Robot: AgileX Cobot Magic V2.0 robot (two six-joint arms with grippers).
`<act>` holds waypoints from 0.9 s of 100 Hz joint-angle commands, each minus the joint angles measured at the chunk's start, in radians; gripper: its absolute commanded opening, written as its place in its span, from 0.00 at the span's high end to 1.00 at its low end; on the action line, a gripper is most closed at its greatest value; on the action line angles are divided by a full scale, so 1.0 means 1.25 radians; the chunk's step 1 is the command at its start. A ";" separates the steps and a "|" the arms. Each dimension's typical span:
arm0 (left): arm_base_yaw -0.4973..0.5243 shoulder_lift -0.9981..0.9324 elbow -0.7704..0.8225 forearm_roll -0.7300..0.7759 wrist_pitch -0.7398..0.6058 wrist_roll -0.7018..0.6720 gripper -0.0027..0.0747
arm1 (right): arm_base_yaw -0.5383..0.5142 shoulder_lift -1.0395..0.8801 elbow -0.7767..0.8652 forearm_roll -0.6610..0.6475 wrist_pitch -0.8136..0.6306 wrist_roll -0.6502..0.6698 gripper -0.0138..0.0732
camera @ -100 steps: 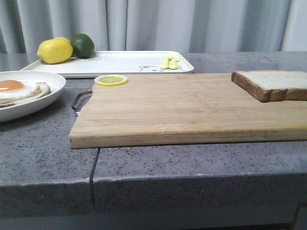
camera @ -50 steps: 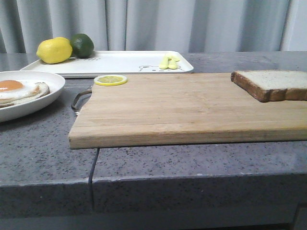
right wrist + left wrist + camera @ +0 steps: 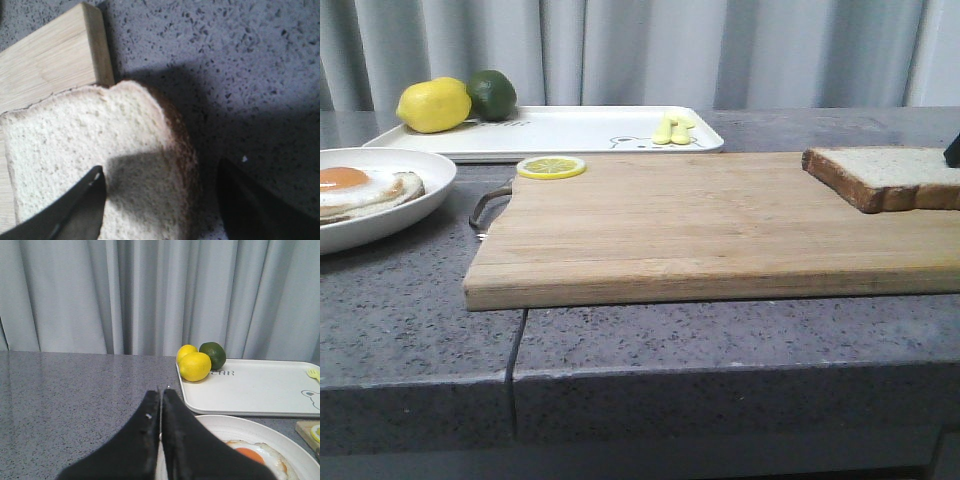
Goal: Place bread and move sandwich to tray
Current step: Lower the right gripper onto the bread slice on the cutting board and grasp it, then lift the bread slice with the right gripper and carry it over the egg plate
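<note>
From my station I see the bread (image 3: 890,176) lying flat at the right end of the cutting board (image 3: 710,225), its far edge hanging past the board's end over the grey counter (image 3: 410,320); my right gripper (image 3: 160,200) hangs just above it with its fingers spread wide, one over the crumb and the other over the counter beyond the crust, and I cannot tell whether either touches; in the front view only a dark tip shows at the right edge. My left gripper (image 3: 161,405) has its fingers pressed together on nothing, sitting above the near rim of the dish (image 3: 220,422); the sandwich (image 3: 360,190) with its orange yolk lies in that dish at the left of the counter; the tray (image 3: 570,135) sits behind the board, carrying a lemon (image 3: 433,104), a lime (image 3: 492,93) and a small yellow fork (image 3: 672,130); a lemon slice (image 3: 551,167) rests on the board's far left corner.
</note>
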 commanded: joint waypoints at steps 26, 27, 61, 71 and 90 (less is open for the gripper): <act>0.002 0.014 -0.030 -0.004 -0.069 -0.007 0.99 | -0.006 -0.025 -0.024 0.038 0.026 -0.020 0.92; 0.002 0.014 -0.030 -0.004 -0.069 -0.007 0.99 | -0.007 -0.025 -0.024 0.038 0.026 -0.020 0.91; 0.002 0.014 -0.030 -0.004 -0.069 -0.007 0.99 | -0.007 -0.040 -0.024 0.135 0.071 -0.035 0.91; 0.002 0.014 -0.030 -0.009 -0.069 -0.007 0.99 | -0.007 -0.052 -0.024 0.218 0.105 -0.072 0.91; 0.002 0.014 -0.030 -0.009 -0.069 -0.007 0.99 | 0.017 -0.056 -0.024 0.391 0.150 -0.131 0.91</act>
